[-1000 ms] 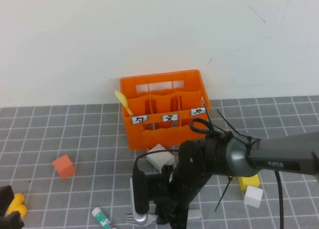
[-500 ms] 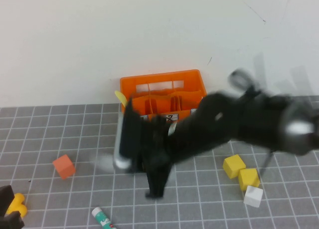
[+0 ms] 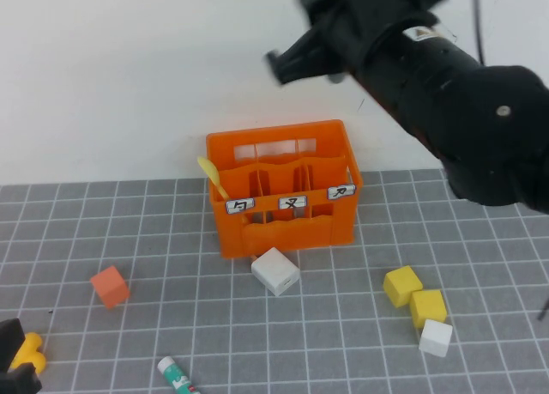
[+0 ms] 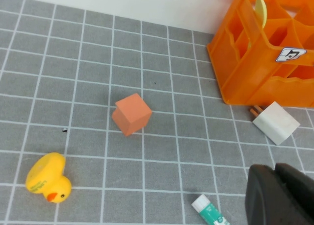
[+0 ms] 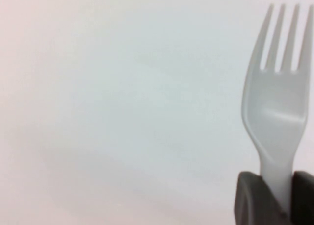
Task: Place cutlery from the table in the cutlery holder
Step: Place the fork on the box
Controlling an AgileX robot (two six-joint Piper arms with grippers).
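Bulky black arm (image 3: 446, 76), white label

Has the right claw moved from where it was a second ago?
Yes. The right claw, holding the fork, rose from the table to above the cutlery holder.

Wall: a plain white wall (image 3: 103, 59) rises behind the far edge of the worktop and is bare and matte. A few thin dark scratches show on it toward the far right corner.
Worktop: a flat grey table (image 3: 154, 231) is ruled with white lines into a square grid that runs to the left, right and near edges of the high view.
Junction: wall and table meet in one straight line along the far edge.
Light: it is even and soft, with only faint shadows on the grey surface. The wall looks slightly duller toward the far left corner.
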